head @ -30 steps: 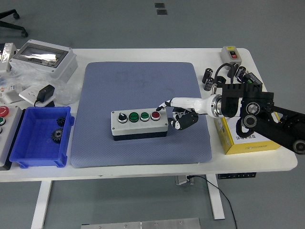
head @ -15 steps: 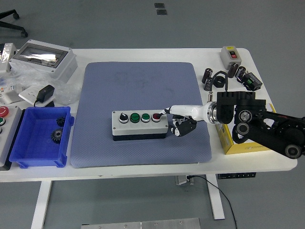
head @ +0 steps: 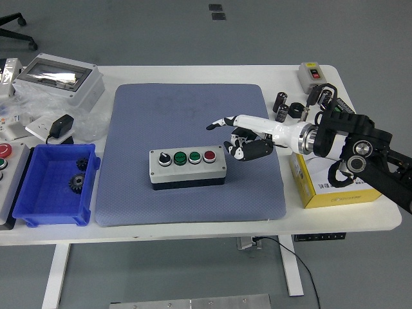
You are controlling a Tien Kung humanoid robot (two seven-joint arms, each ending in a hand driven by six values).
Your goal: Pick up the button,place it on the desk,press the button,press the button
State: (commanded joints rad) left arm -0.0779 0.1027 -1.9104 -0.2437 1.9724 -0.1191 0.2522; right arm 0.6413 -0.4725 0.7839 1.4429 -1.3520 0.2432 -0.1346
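The button box [head: 188, 167] lies on the blue-grey mat [head: 187, 109], near its front middle. It is grey with a black base and carries a black selector [head: 164, 158], two green buttons [head: 179, 156] and a red button [head: 209, 155] in a row. My right hand [head: 235, 137] comes in from the right and hovers just behind and to the right of the box. Its index finger [head: 219, 123] points out to the left, clear of the red button; the other fingers are curled and hold nothing. The left arm is out of view.
A blue bin [head: 38, 206] with black gears stands at the front left, a grey enclosure [head: 58, 78] and a black adapter [head: 62, 124] behind it. A yellow box [head: 328, 187] sits under my right forearm. A small switch box [head: 313, 73] and black cylinders [head: 282, 103] are at the back right.
My right index finger was on the red button and pressed down on it; it has now lifted off and drawn back up and away. The box has not moved.
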